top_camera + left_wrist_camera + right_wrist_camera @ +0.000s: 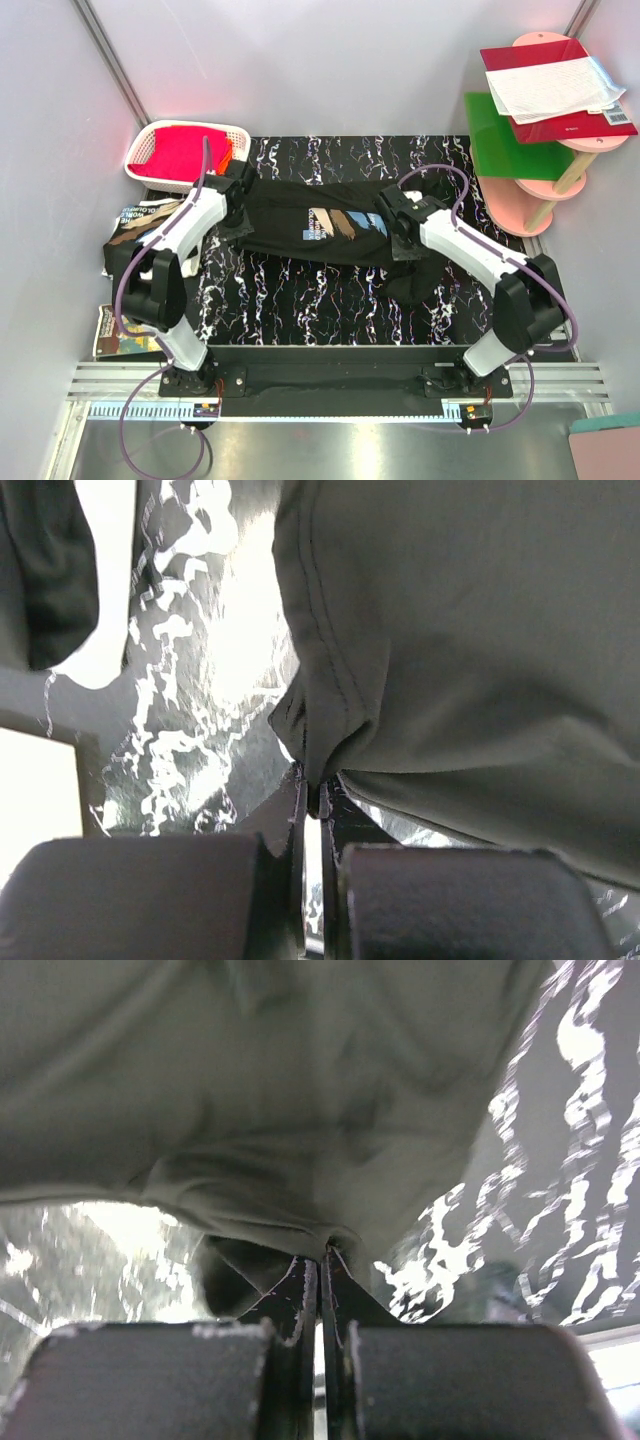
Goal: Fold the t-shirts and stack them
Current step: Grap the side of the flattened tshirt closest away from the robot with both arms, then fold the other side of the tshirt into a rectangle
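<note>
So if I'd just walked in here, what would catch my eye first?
The black t-shirt with its blue, tan and white print hangs stretched over the black marbled table. The left gripper and right gripper are each pinched shut on one end of it. Next come the bright pink cloth in a white basket at the back left, and the pink stand with a red board and a green board at the back right.
</note>
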